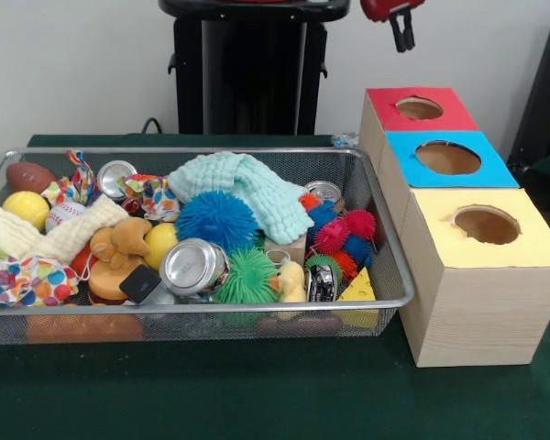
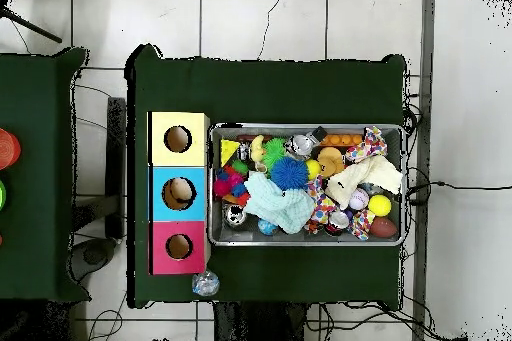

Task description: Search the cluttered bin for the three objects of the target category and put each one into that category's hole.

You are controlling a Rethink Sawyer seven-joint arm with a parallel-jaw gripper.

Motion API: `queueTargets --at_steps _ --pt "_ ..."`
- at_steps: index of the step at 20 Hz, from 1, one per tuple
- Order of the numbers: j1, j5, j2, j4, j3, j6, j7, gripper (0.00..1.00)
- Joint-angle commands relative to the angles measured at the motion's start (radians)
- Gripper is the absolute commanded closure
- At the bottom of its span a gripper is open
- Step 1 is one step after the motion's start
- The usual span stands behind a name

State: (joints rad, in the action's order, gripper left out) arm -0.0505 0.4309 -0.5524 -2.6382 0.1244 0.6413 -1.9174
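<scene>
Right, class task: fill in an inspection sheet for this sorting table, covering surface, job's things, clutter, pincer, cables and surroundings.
Surface: green table cloth, bare in front of the bin.
Job's things: wire bin; red box, blue box, yellow box in a row, each with a hole.
Clutter: spiky balls, cans, cloths, baseball, cheese wedge piled in the bin.
Pincer: pincer raised behind the red box, holding nothing; open or shut unclear.
Cables: cables on the floor.
Surroundings: tiled floor, second table.

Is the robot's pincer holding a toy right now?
No. The pincer hangs empty behind the red box, away from the bin.
</scene>
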Motion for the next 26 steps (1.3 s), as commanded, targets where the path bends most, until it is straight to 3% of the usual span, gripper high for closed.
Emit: queueTargets --at_steps 1,4,9,17,26 --pt "-0.158 0.159 0.184 0.149 0.168 0.02 -0.246 1.0" --pt "-0.253 0.282 0.258 0.183 0.193 0.016 -0.228 1.0" --pt "-0.346 0.352 0.281 0.167 0.192 0.011 -0.207 1.0" --pt "-0.657 0.613 0.38 0.287 0.3 -0.28 -0.178 1.0" --pt "-0.914 0.763 0.501 0.353 0.441 -0.572 -0.096 1.0"
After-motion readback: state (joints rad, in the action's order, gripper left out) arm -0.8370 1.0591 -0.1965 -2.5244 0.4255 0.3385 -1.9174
